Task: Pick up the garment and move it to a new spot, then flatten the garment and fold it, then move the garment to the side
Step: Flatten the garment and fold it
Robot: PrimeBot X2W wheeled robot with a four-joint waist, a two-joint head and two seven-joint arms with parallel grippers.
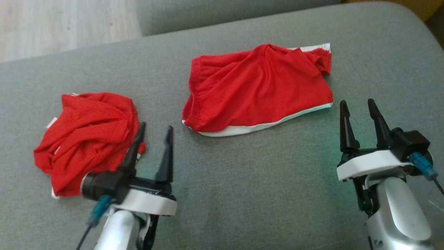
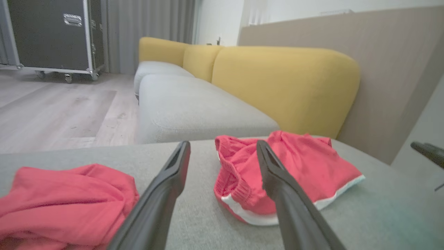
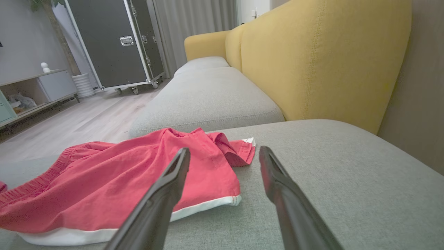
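Observation:
Two red garments lie on the grey sofa cushion (image 1: 242,180). One is a crumpled heap (image 1: 86,132) at the left, seen low in the left wrist view (image 2: 62,198). The other, red shorts with white trim (image 1: 256,90), lies spread out at the centre (image 2: 312,166) (image 3: 121,187). My left gripper (image 1: 156,127) (image 2: 222,144) stands open, its left finger over the heap's right edge, nothing between the jaws. My right gripper (image 1: 357,102) (image 3: 223,150) is open just right of the shorts' lower right corner, holding nothing.
A yellow backrest (image 2: 288,83) (image 3: 322,59) rises behind the cushion on the right. Another grey seat cushion (image 2: 194,107) adjoins at the far side. Wooden floor (image 1: 62,24) lies beyond the cushion's far-left edge, with a black wheeled case (image 2: 52,34) standing on it.

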